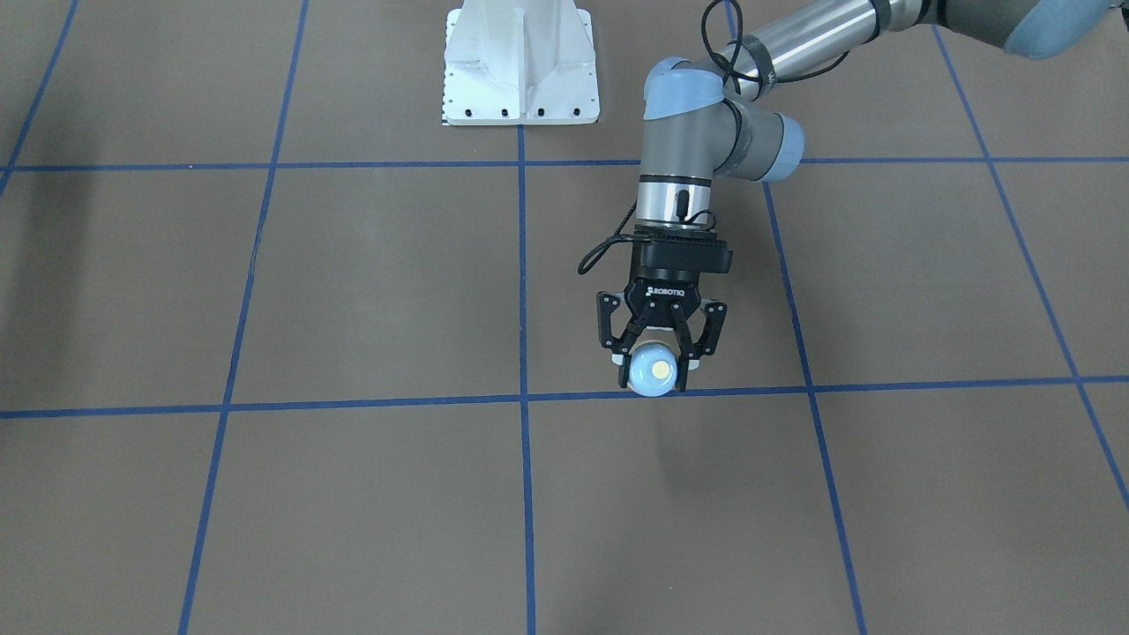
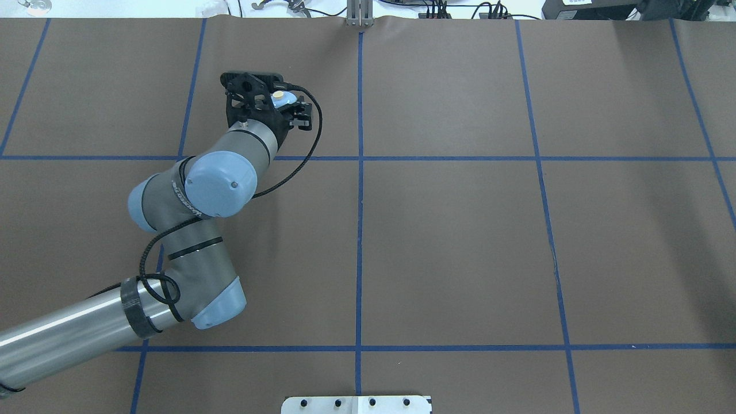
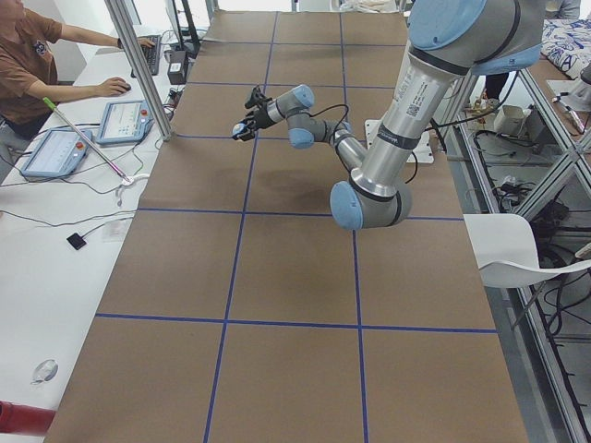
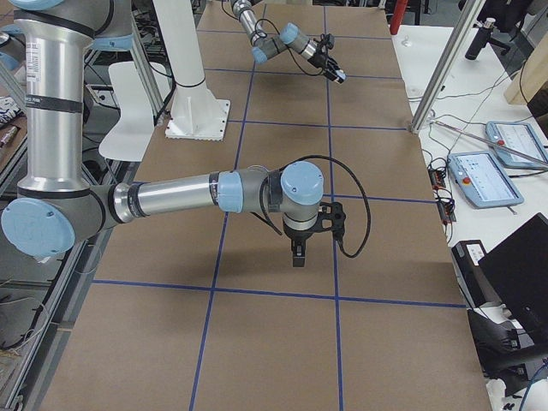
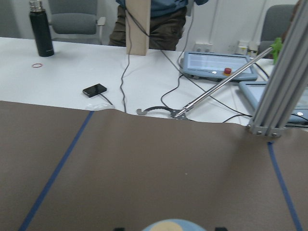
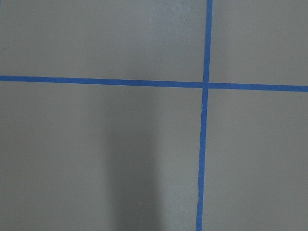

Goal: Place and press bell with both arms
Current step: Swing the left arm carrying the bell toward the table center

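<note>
Your left gripper (image 1: 654,371) is closed around the bell (image 1: 654,376). It holds the bell tilted and, by my reading, clear of the surface (image 1: 353,291), out in front of the pedestal (image 1: 520,70) and to the robot's left of it. The right gripper (image 4: 295,250) hangs over the surface to the pedestal's right, and it stands wide open. If you release from too high, the bell could tip or roll. An off-centre press could skid it. Count one bell, two arms (image 2: 184,230), two grippers and one pedestal.

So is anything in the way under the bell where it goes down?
No, nothing visible is. The left gripper holds the bell, and the table beneath it shows only blue tape lines.
</note>
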`<state>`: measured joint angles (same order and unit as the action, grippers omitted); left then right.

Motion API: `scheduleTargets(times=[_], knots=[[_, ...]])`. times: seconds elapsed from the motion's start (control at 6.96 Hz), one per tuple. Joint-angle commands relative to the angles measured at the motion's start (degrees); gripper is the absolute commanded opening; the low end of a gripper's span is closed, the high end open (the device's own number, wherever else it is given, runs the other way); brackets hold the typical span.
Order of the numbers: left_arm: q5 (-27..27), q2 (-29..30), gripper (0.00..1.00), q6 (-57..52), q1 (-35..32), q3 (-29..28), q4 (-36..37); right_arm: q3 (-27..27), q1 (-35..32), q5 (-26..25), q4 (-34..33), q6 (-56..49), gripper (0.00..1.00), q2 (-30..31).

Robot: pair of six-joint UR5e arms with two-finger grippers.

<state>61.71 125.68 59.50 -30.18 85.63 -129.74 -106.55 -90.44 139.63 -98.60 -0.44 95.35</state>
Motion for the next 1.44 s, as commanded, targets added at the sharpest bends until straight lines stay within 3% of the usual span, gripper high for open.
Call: scheduleTargets(times=[0.0, 0.43, 1.29], knots=[[-4.2, 6.6, 0.0, -1.9, 5.0, -9.6, -6.5, 0.7, 0.0, 0.3, 0.1, 0.0, 1.0, -0.2], [-8.5, 14.3, 0.0, -1.9, 7.5, -23.5, -12.1, 1.7, 0.0, 0.3, 0.1, 0.1, 1.0, -0.3], [-8.0, 16.7, 0.0, -1.8, 11.3, -26.6, -12.7, 2.0, 0.0, 0.6, 0.1, 0.0, 1.0, -0.3]])
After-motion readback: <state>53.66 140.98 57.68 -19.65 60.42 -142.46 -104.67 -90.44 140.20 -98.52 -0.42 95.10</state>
